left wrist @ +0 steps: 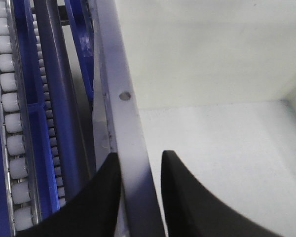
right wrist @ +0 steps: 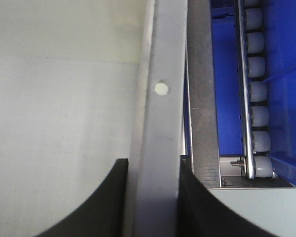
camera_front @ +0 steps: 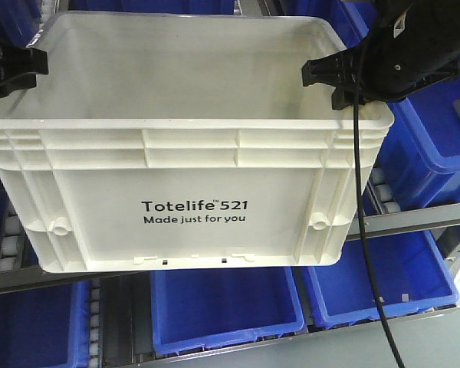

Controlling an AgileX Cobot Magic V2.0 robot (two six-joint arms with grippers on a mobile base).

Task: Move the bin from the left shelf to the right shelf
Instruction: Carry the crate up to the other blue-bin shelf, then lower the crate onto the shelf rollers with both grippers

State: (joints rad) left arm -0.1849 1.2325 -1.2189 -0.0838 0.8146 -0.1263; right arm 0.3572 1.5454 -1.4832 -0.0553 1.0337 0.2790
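Note:
The white bin [camera_front: 192, 176], printed "Totelife 521 Made just for you", fills the front view, held up in front of the shelves with its open top toward me. My left gripper [camera_front: 15, 65] clamps the bin's left rim and my right gripper [camera_front: 330, 77] clamps its right rim. In the left wrist view, the left gripper [left wrist: 140, 165] has its black fingers [left wrist: 106, 197] on either side of the bin's rim [left wrist: 121, 94]. In the right wrist view, the right gripper [right wrist: 153, 170] squeezes the rim [right wrist: 160, 89] the same way, one finger inside the bin. The bin looks empty.
Blue bins [camera_front: 222, 307] [camera_front: 383, 276] sit on the shelf level below, and another blue bin [camera_front: 437, 146] stands at the right. A metal shelf rail [camera_front: 414, 222] runs behind. Roller tracks [left wrist: 10, 98] [right wrist: 259, 98] flank the bin. A black cable [camera_front: 368, 253] hangs from the right arm.

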